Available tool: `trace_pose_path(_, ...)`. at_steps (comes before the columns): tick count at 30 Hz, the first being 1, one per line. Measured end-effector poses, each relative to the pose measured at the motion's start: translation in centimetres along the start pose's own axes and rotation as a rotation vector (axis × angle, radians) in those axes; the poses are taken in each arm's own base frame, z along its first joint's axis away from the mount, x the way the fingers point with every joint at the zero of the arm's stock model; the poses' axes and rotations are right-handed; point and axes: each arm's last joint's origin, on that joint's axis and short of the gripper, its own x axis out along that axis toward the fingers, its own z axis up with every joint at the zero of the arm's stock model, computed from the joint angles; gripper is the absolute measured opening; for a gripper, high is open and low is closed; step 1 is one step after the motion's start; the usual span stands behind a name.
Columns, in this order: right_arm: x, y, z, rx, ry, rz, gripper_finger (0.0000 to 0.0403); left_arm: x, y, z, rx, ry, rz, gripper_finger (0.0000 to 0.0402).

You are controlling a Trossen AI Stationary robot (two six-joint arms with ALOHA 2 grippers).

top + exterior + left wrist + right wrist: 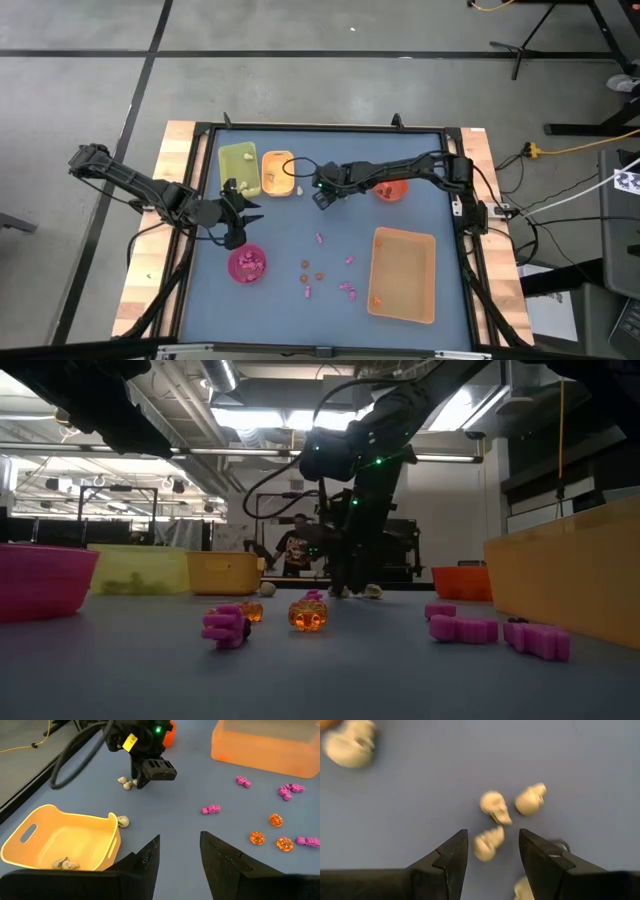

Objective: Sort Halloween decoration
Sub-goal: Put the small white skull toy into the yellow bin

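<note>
Right pincer [490,852] open over cream skulls [495,806]; yellow tray [65,837] nearby.

Overhead and table-level views share the blue table [300,230]; wrist cameras look down close at it

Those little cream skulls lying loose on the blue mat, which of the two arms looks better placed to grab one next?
The right. Its gripper hangs open directly over the cream skulls, one lying between its fingers. The left gripper is open too, but sits back by the pink bowl.
</note>
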Motion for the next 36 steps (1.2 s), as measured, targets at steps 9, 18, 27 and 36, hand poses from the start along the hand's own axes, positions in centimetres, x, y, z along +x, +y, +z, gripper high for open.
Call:
trace_pose_path(9,0.2,0.1,0.0,0.021,-0.003,0.002,0.0175,0.0,0.0,0.0,0.000,0.000,0.000,0.0125)
trace_pose_path(18,1.2,0.2,-0.3,0.015,0.036,0.012,0.0171,0.0,0.0,0.0,0.002,0.001,0.000,0.0125)
trace_pose_path(27,1.3,0.3,-0.4,0.014,0.043,0.020,0.0101,0.0,0.0,0.0,0.002,0.001,0.000,0.0125)
trace_pose_path(36,1.4,0.2,-0.5,0.005,0.047,0.019,0.0052,0.0,0.0,0.0,0.002,0.001,0.000,0.0125)
